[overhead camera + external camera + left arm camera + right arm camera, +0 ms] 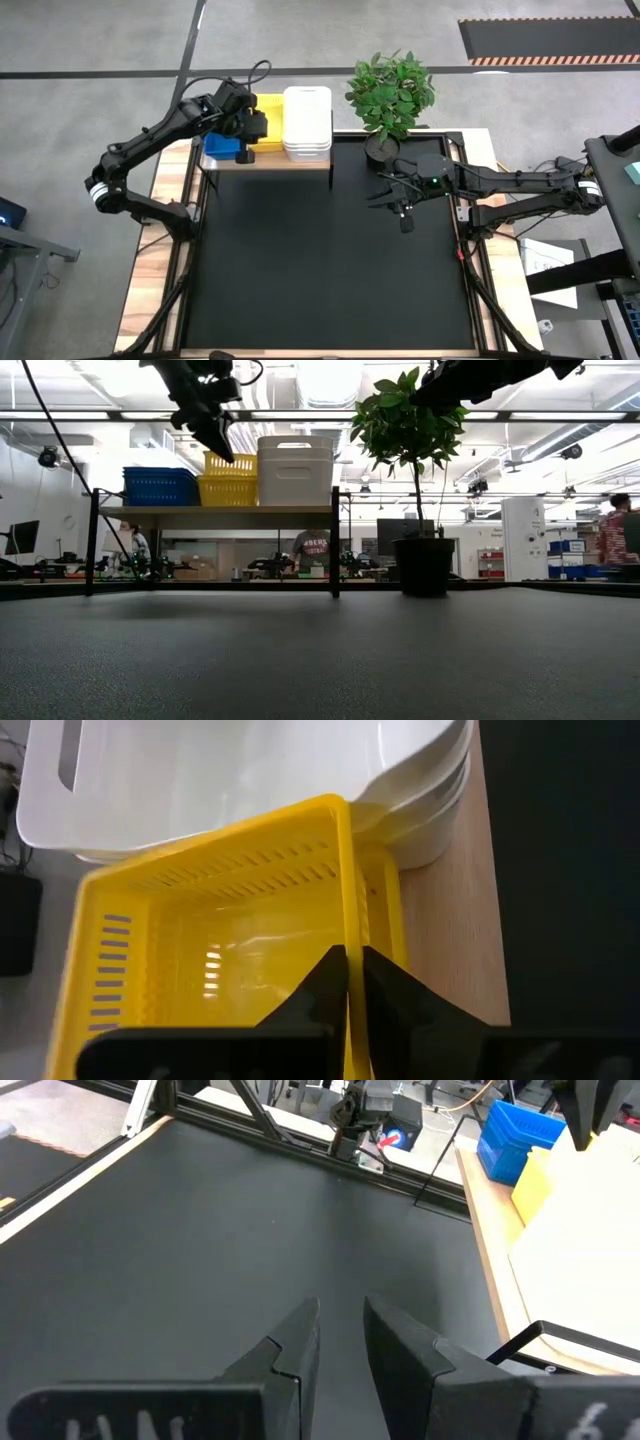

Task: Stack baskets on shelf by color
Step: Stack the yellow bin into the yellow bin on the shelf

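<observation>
- Yellow basket [215, 945]: bright perforated plastic, on the shelf [445, 935] between the blue stack [222, 148] and white stack [307, 122]; its near wall is pinched between the left gripper [352, 982] fingers.
- Judgement: seat it squarely in the yellow stack; let go only once level.
- Right gripper [340, 1342]: over bare worktop [330, 260], fingers narrowly parted, empty.

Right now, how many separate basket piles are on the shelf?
3. On the shelf, seen in the low view: blue pile at the left end, yellow pile in the middle, white pile at the right end. Baskets per pile are partly hidden.
</observation>
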